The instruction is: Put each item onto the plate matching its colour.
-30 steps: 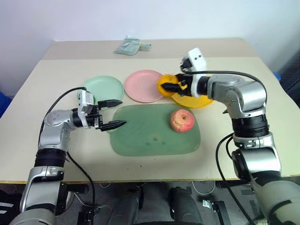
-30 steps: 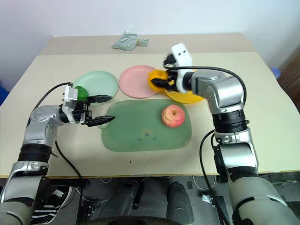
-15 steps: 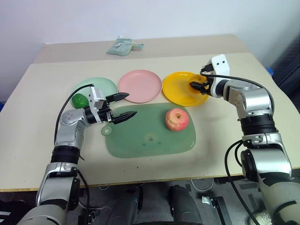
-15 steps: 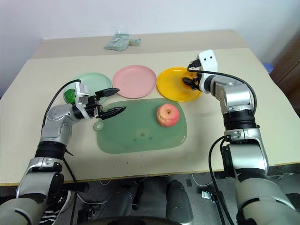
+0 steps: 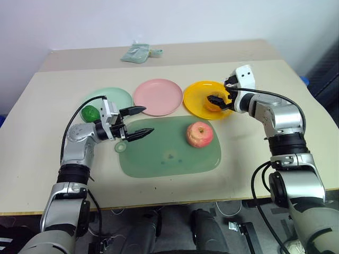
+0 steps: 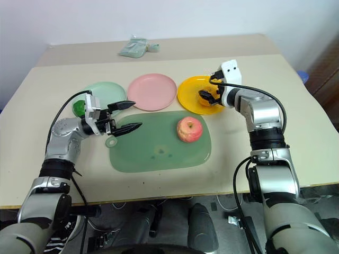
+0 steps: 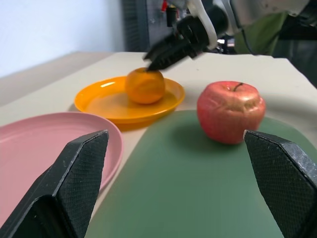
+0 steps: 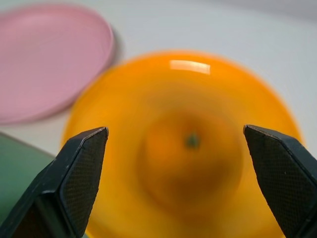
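A round orange (image 7: 144,85) rests on the yellow-orange plate (image 5: 197,102). My right gripper (image 5: 217,99) hovers just over it, open, with its fingers (image 8: 74,173) spread wide to either side. The red-pink apple (image 5: 199,134) stands on the right part of the large green mat (image 5: 164,156). The dark green bumpy fruit (image 5: 90,112) lies at the near left rim of the mint green plate (image 5: 114,96). The pink plate (image 5: 158,97) is bare. My left gripper (image 5: 145,120) is open over the mat's left end, pointing toward the apple and holding nothing.
A crumpled pale green packet (image 5: 139,52) lies at the back of the table. The mat has a small round tab (image 5: 121,147) at its left edge, under my left gripper. Bare tabletop (image 5: 47,143) runs along the left, right and front sides.
My right gripper carried the orange to the right over the yellow-orange plate, then opened; the orange now sits on the plate. The left gripper stays open and has moved a little to the right.
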Tool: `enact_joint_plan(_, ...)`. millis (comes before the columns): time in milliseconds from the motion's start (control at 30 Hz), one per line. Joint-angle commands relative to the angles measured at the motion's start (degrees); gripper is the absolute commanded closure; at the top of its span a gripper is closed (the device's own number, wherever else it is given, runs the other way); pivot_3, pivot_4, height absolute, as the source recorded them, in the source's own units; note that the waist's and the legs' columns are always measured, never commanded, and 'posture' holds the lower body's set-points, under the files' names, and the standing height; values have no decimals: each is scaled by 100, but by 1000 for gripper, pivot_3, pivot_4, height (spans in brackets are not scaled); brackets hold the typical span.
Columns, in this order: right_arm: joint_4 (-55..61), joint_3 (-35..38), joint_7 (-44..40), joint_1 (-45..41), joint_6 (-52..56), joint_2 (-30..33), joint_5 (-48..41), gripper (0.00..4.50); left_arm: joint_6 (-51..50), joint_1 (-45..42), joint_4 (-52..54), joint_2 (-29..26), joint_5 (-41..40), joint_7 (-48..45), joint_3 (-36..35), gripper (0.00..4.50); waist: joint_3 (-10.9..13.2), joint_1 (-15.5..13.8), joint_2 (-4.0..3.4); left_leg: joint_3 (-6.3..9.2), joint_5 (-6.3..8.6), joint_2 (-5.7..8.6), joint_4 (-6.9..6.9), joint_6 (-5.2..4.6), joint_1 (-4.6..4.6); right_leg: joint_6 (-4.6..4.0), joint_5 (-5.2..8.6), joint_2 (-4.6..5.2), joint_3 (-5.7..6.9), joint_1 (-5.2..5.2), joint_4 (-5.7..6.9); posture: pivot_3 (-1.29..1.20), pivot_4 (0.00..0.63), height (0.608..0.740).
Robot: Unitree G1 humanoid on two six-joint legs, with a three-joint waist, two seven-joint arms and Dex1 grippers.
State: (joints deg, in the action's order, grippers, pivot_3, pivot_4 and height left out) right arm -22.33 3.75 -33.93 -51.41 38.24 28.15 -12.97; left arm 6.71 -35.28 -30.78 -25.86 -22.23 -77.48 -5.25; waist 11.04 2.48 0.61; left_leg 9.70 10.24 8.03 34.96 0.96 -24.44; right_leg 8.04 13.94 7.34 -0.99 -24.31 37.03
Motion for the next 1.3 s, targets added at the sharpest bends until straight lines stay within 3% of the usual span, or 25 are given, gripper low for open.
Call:
enact_joint_plan(33,1354,438,-887,339,123,312,-879,54,-262,4,377,-219,-366,-413,-104,0,0,-2,0,0,0,0,0,0,0,0,0,0,0,0,0,0,150,740)
enact_joint_plan(200,2903,163,-1711,1167,383,846,-1390,54,-684,50,558,-450,-509,-741,-56,0,0,-13,1,2,2,-1,4,-2,-2,1,1,0,1,3,-1,0,150,740)
enact_joint_plan(367,3874,-525,-1797,1673,645,1165,-1229,54,-688,43,529,-636,-301,-1043,150,0,0,1,1,-7,2,-11,6,-1,0,0,2,-3,-2,1,-1,0,150,740)
enact_joint_plan(667,3813,-916,-1653,1871,994,1334,-1038,54,-768,35,624,-685,-264,-1085,201,0,0,-91,2,-9,3,-11,5,-1,-2,0,2,-2,-5,0,-6,0,150,740)
enact_joint_plan(1100,3516,-1298,-1683,1995,677,1401,-590,54,-694,111,660,-688,-266,-1042,162,0,0,-171,3,-11,3,-12,6,0,-2,-1,2,-2,-5,0,-7,0,150,740)
enact_joint_plan(1200,3480,-1299,-1704,2021,682,1412,-569,882,-677,124,679,-676,-267,-1021,165,0,-2,-165,6,-11,3,-12,5,0,-2,-1,2,-3,-5,-1,-7,0,150,740)
enact_joint_plan(1267,3508,-1322,-1752,2047,629,1445,-550,1693,-670,125,681,-674,-269,-1012,166,0,-2,-169,6,-10,3,-15,5,0,-2,-1,2,-5,-5,0,-7,0,150,740)
enact_joint_plan(1300,3515,-1321,-1743,2045,588,1445,-523,1777,-665,124,679,-673,-269,-1007,167,0,-2,-170,7,-11,3,-15,6,0,-2,-1,2,-4,-5,1,-7,0,150,740)
